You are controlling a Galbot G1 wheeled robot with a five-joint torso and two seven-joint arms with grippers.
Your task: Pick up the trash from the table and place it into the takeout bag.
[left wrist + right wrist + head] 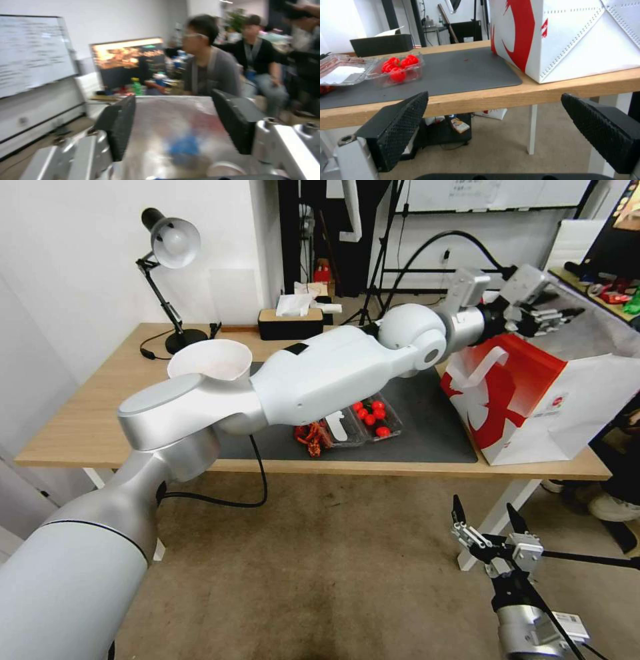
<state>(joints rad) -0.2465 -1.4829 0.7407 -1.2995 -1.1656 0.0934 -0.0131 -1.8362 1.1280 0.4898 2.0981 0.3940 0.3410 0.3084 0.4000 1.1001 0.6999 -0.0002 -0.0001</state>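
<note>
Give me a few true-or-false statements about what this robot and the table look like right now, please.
1. The left tool is up over the open top of the takeout bag. True.
2. The right tool is holding a red drink can. False: it is open and empty, held low in front of the table.
3. The takeout bag lies flat on the floor. False: it stands on the table's right end.
4. A clear tray of red tomatoes sits on the dark grey mat. True.
5. The left tool's fingers are spread apart. True.
6. The white bowl is inside the bag. False: it stands on the table, left of the tray.
</note>
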